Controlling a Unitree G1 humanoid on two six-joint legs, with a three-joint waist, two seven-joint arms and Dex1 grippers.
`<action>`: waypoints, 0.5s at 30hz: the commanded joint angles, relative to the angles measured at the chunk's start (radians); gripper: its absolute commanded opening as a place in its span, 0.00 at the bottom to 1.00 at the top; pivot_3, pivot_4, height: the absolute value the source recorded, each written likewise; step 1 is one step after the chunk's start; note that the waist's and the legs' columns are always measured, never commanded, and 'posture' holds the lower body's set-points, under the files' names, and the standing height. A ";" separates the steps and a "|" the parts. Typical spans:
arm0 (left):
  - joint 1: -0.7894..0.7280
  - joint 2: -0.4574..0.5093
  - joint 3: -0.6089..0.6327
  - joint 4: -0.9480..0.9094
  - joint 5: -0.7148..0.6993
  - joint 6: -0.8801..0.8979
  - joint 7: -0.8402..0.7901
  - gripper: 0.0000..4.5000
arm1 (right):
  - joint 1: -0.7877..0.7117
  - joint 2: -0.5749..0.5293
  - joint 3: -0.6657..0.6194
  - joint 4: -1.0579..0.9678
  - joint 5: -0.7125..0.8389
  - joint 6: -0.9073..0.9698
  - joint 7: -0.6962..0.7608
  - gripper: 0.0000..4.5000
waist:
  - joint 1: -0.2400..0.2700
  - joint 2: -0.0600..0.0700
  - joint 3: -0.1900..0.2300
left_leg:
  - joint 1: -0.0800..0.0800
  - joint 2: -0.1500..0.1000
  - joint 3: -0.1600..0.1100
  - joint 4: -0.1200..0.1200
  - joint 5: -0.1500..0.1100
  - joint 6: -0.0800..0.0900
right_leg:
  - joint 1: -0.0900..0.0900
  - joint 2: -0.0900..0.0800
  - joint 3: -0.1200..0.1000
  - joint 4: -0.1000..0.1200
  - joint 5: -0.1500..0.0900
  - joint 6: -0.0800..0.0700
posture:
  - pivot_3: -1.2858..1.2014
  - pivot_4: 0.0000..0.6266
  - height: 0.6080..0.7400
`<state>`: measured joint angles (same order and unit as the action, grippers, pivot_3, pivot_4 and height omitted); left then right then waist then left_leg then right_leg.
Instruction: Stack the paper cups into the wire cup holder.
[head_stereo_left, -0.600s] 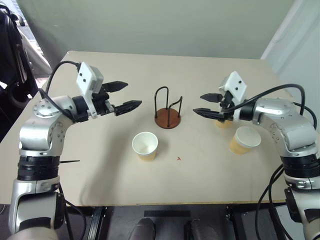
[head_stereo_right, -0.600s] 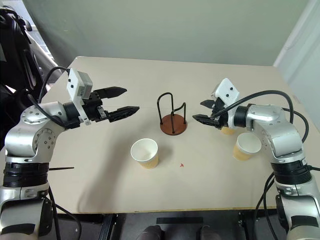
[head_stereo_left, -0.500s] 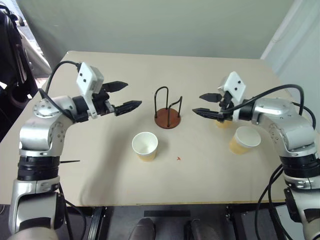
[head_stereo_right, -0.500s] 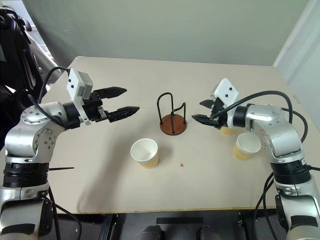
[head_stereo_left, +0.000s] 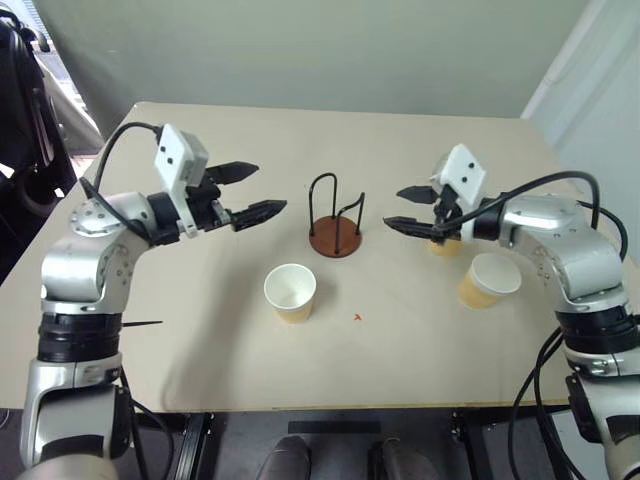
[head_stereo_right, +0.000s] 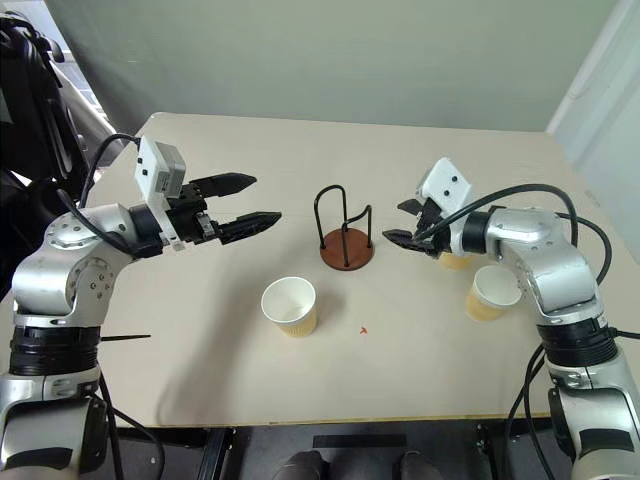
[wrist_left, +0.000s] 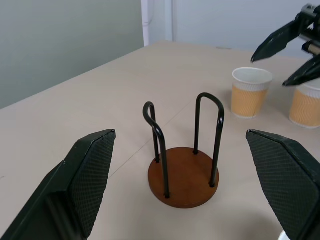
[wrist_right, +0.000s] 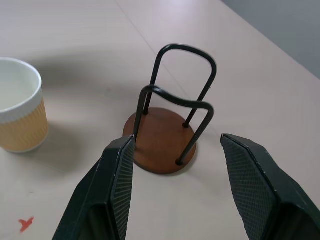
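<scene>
The wire cup holder (head_stereo_left: 335, 238) stands empty at the table's middle, a brown disc with two black wire loops. One paper cup (head_stereo_left: 290, 291) stands upright in front of it. Two more paper cups (head_stereo_left: 489, 280) (head_stereo_left: 446, 245) stand to the right, the farther one partly hidden behind my right gripper (head_stereo_left: 393, 208). That gripper is open and hovers just right of the holder, pointing at it. My left gripper (head_stereo_left: 269, 188) is open and empty, hovering left of the holder and aimed at it. In the left wrist view the holder (wrist_left: 184, 175) sits between my wide fingers (wrist_left: 85, 180).
A small red mark (head_stereo_left: 357, 318) lies on the table (head_stereo_left: 200, 330) right of the front cup. A thin black stick (head_stereo_left: 140, 323) sticks out from my left arm. Dark equipment (head_stereo_left: 25, 90) stands beyond the left edge.
My right gripper has edged slightly left toward the holder. The left arm has edged slightly right, while the cups and holder have stayed in place.
</scene>
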<state>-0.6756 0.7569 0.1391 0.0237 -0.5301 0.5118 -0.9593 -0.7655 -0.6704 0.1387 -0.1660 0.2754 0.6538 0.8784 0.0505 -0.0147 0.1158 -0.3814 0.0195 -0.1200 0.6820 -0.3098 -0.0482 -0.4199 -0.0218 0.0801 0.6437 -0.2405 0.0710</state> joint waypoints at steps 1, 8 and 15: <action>-0.014 0.005 0.023 -0.043 -0.021 0.001 -0.010 1.00 | -0.019 -0.011 -0.012 -0.018 -0.016 -0.024 -0.003 0.60 | 0.000 0.000 0.000 | 0.000 0.000 0.000 0.000 0.000 0.000 | 0.000 0.000 0.000 0.000 0.000 0.000 | 0.52 0.24 1.00; 0.015 -0.002 -0.008 -0.080 -0.029 0.007 -0.046 1.00 | -0.024 -0.009 -0.022 -0.017 -0.017 -0.026 0.003 0.60 | 0.000 0.000 0.000 | 0.000 0.000 0.000 0.000 0.000 0.000 | 0.000 0.000 0.000 0.000 0.000 0.000 | 0.52 0.24 1.00; 0.030 -0.021 -0.074 -0.075 0.032 -0.017 -0.040 1.00 | -0.005 -0.035 -0.076 -0.075 0.053 0.034 0.024 0.60 | 0.001 0.000 0.000 | 0.000 0.000 0.000 0.000 0.000 0.000 | 0.000 0.000 0.000 0.000 0.000 0.000 | 0.52 0.24 1.00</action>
<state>-0.6359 0.7405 0.0658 -0.0306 -0.5112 0.5184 -1.0008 -0.7639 -0.6830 0.1216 -0.1853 0.2964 0.6757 0.8882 0.0519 -0.0147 0.1158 -0.3815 0.0194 -0.1199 0.6821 -0.3098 -0.0482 -0.4198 -0.0219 0.0802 0.6437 -0.2405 0.0710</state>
